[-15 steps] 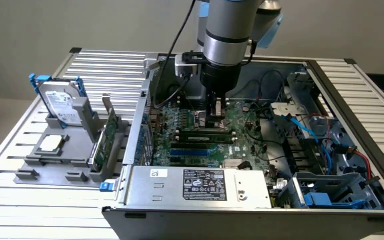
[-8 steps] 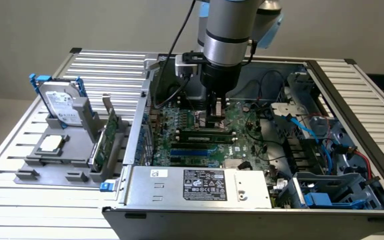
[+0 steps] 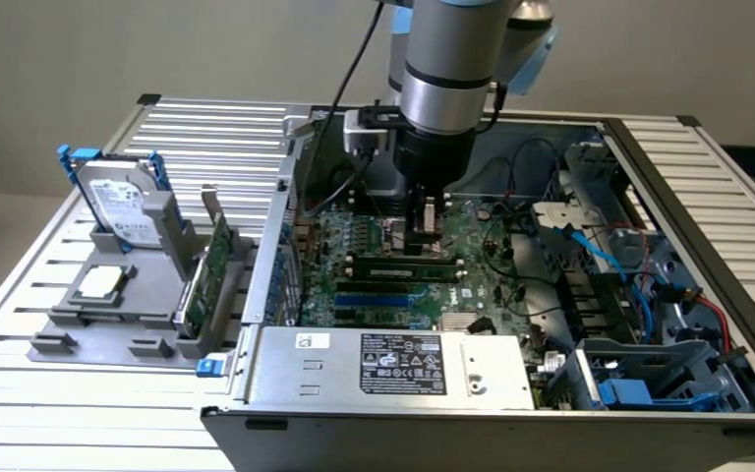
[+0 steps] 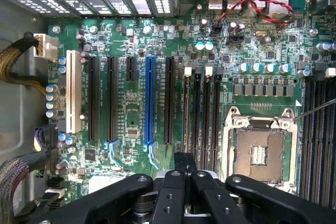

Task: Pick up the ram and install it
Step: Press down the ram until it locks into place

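My gripper (image 3: 427,239) reaches down into the open computer case (image 3: 692,197), over the black memory slots (image 3: 404,251) on the motherboard. In the wrist view its black fingers (image 4: 173,182) are pressed together, and I see nothing between them; the gripper (image 4: 184,162) sits at the near end of the slot row (image 4: 202,108). Just below the fingertips in the exterior view, a long dark and green strip (image 3: 408,265) stands along a slot. It looks like the ram seated there. I cannot tell whether the fingers touch it.
A grey fixture on the exterior view's left holds a hard drive (image 3: 126,211), a processor (image 3: 99,283) and a tall green expansion card (image 3: 207,285). The power supply (image 3: 391,362) lies at the case front. The processor socket (image 4: 260,153) sits beside the slots. Cables (image 3: 588,241) and a blue drive cage (image 3: 640,393) crowd the right.
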Tool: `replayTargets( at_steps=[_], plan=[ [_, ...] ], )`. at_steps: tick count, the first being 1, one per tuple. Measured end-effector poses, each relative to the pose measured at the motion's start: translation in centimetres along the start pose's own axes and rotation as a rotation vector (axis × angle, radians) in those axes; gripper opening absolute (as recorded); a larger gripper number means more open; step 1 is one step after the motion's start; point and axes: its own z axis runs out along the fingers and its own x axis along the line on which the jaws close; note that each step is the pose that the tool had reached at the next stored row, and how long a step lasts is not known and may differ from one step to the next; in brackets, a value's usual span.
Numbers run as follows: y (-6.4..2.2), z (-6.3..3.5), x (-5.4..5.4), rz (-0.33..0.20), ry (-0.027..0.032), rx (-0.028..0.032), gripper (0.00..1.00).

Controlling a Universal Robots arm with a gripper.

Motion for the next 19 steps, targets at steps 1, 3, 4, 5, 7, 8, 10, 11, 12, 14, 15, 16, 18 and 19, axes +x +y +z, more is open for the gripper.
replayTargets(
  at_steps=[1,3,4,5,7,8,10,11,12,14,15,16,18,19],
  plan=[
    [0.0,0.04,0.0,0.016,-0.0009,-0.001,0.11],
    [-0.01,0.12,-0.01,0.049,-0.0028,-0.0031,0.11],
    [-0.01,0.18,-0.01,0.066,-0.0036,-0.0041,0.11],
    [-0.01,0.23,-0.01,0.084,-0.0044,-0.0052,0.11],
    [-0.02,0.34,-0.02,0.121,-0.0059,-0.0074,0.11],
    [-0.02,0.39,-0.02,0.139,-0.0066,-0.0086,0.11],
    [-0.02,0.5,-0.03,0.174,-0.008,-0.0107,0.11],
    [-0.03,0.55,-0.03,0.192,-0.0087,-0.0118,0.11],
    [-0.03,0.58,-0.03,0.209,-0.0093,-0.0129,0.11],
    [-0.03,0.63,-0.03,0.244,-0.0107,-0.015,0.11],
    [-0.03,0.63,-0.04,0.26,-0.0114,-0.016,0.11],
    [-0.03,0.64,-0.04,0.277,-0.0121,-0.0169,0.11],
    [-0.03,0.64,-0.04,0.307,-0.0135,-0.0187,0.11],
    [-0.03,0.64,-0.04,0.323,-0.014,-0.0197,0.11]
  ],
)
